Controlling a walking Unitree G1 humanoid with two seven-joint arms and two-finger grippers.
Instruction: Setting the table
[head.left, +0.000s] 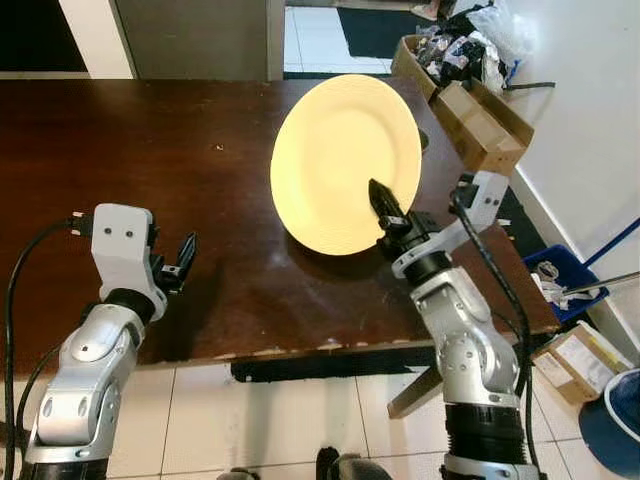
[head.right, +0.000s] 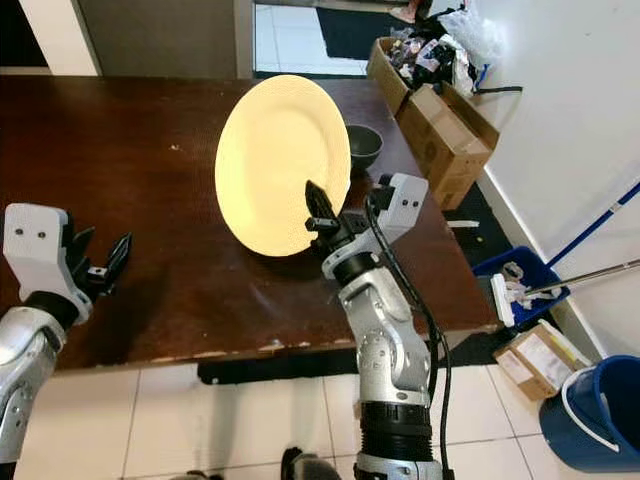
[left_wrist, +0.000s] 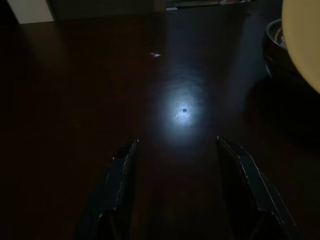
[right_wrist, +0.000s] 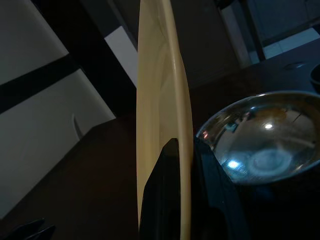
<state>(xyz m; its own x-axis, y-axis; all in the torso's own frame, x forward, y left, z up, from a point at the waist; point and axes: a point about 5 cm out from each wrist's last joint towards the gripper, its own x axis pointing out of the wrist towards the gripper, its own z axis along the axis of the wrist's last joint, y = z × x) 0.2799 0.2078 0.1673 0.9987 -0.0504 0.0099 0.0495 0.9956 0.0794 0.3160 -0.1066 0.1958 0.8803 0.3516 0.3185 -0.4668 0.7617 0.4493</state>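
Down at your own elbows first: your two silver arms frame the near edge of the dark wooden tabletop (head.left: 150, 180). Your right pincer (head.left: 383, 207) is pinching the near rim of the pale yellow plate (head.left: 340, 150), one black finger on the face, the other behind it. You can check that in the right wrist view, where the plate (right_wrist: 162, 115) runs edge-on between the fingers with no gap either side. The plate is tipped up steeply, lifted off the wood except perhaps at its low edge near the pincer. I judge you hold it that way because a rim pinch leaves no other way to carry a flat dish, and it has yet to be laid down.

Just past the plate, toward the right end of the tabletop, sits a small shiny metal bowl (head.right: 363, 146), upright, apart from the plate but close. It looks already set out, so mind the plate's far edge as you lower it.

Your left pincer (head.left: 178, 262) hovers low over bare wood near the front edge, fingers spread and holding nothing. It seems parked out of the way, with a small bright glare on the wood ahead of it.

Off the table to the right you have cardboard boxes (head.left: 485, 120), a blue bucket (head.right: 595, 415) and mop handles (head.right: 590, 235). As for writing, a white label shows on one box by the bucket, too small to read.
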